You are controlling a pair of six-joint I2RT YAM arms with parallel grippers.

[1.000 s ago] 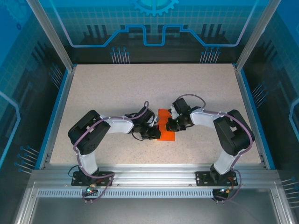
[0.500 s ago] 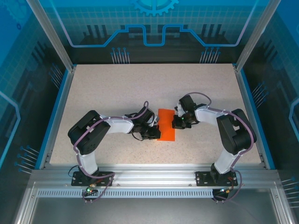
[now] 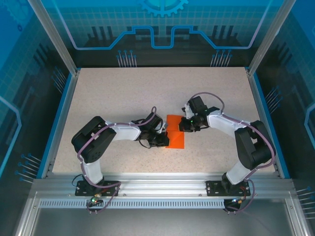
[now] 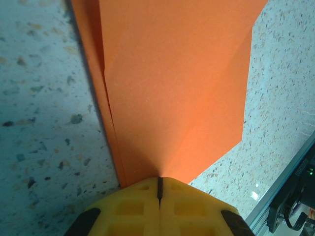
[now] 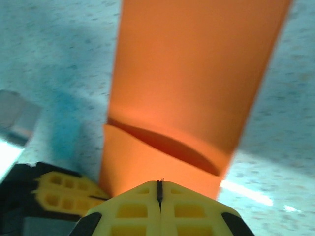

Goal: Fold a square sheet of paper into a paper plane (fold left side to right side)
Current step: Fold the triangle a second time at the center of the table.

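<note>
White left arm [image 3: 123, 132]: you have it reaching from its base at the near left toward the middle of the speckled table [image 3: 123, 93], with the forearm low and pointing right.

Left gripper [image 3: 164, 141]: closed. In your left wrist view the yellow fingertips [image 4: 133, 204] meet with only a thin slit between them. They touch the sheet's edge at its near-left part. You cannot tell whether they pinch a layer or merely press on it.

Square sheet of paper [image 3: 175, 132]: bright orange. It lies mid-table between your two grippers, folded into a narrower rectangle whose long sides run near to far.

Layers: your left wrist view shows a thin strip of a second layer along one long edge, so the edges do not quite match. In your right wrist view the layer nearest the fingers bows up, with a dark shadowed gap behind it.

Right gripper [image 3: 182, 126]: closed as well. The right wrist view shows its yellow fingers [image 5: 128, 211] pressed together, with their tips at the sheet's right edge. Nothing is visibly clamped between them.

Across the sheet: the left gripper's yellow finger shows just beside the paper, low and left in the right wrist view.

Right arm [image 3: 226, 125]: it rises from the near-right base, with its elbow out to the right and its forearm pointing left at the sheet.
</note>
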